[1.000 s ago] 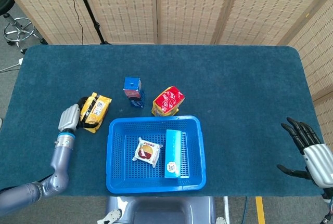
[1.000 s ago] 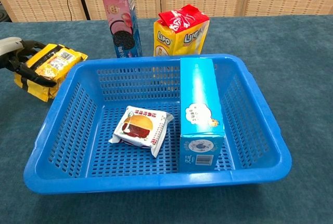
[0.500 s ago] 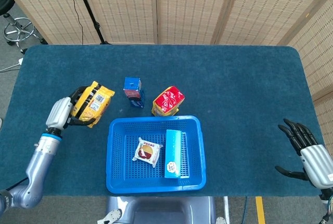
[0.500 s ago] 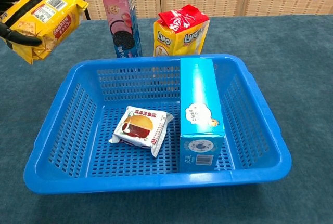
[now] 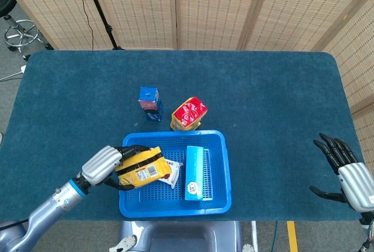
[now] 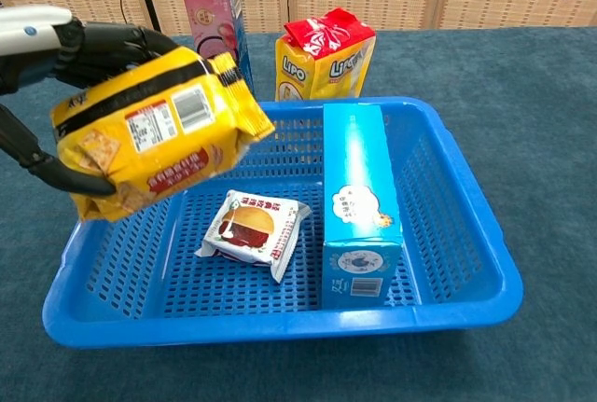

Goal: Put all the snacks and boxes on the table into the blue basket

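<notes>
The left hand (image 6: 70, 57) is clamped around the yellow snack packet (image 6: 154, 136), held above the left half of the blue basket (image 6: 280, 323) in the lower centre of the head view. If it lets go tilted, the packet could catch the left rim and slide out — or land on the small white packet (image 6: 252, 231) below. The right hand (image 5: 345, 170), lower right, is spread and holds nothing. The upright cookie box (image 5: 149, 103) and red-topped bag (image 5: 188, 113) wait just above the basket — risky to brush.

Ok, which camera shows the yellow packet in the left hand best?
Chest view: the yellow packet shows large, label readable, above the blue basket. Head view shows it small, partly wrapped by the left hand.
</notes>
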### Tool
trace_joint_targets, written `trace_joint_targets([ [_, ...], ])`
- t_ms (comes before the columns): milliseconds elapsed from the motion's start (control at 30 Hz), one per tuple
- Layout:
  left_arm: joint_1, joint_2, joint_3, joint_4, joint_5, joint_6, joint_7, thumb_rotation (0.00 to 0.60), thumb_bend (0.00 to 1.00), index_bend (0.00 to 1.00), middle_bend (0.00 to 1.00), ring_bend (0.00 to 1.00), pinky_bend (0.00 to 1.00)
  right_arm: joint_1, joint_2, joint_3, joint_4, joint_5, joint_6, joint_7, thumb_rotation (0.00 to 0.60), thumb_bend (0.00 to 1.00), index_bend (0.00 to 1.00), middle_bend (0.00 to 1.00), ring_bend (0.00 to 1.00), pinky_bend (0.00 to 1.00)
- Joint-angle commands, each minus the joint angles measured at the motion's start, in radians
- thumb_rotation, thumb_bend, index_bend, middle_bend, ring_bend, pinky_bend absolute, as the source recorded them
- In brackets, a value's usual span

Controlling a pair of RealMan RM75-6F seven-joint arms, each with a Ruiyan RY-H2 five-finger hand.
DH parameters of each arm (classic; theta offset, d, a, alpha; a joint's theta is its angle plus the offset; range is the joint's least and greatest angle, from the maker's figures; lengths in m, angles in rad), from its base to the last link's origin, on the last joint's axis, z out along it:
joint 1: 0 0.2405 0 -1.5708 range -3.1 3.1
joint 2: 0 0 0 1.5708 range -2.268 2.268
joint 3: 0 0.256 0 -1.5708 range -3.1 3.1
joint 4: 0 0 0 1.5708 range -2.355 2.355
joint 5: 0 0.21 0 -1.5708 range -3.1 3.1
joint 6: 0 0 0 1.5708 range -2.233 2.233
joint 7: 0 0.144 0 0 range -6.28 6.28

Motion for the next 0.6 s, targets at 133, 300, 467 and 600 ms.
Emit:
trace_joint_targets([
  [133,-0.052,-0.029,0.041,0.003,0.021,-0.070,0.021,0.600,0.30,0.55,0.42,0.51,0.64,0.001,0.000,0.000,-0.001,0.001,-0.002,-0.002,0.600,0.00,0.00,0.00,0.00,0.04],
  [300,-0.081,-0.052,0.069,0.001,0.029,-0.106,0.032,0.600,0.30,0.54,0.41,0.49,0.64,-0.001,0.000,-0.001,-0.001,0.001,0.001,-0.003,0.600,0.00,0.00,0.00,0.00,0.04],
  [467,-0.104,-0.061,0.080,-0.011,-0.016,-0.162,0.108,0.600,0.26,0.26,0.13,0.18,0.36,0.001,0.000,-0.001,0.001,0.000,-0.002,-0.001,0.600,0.00,0.00,0.00,0.00,0.04],
  [600,-0.114,-0.048,0.078,-0.032,-0.071,-0.191,0.162,0.600,0.16,0.00,0.00,0.00,0.00,0.001,-0.002,-0.002,0.002,-0.001,-0.002,-0.004,0.600,0.00,0.00,0.00,0.00,0.04],
])
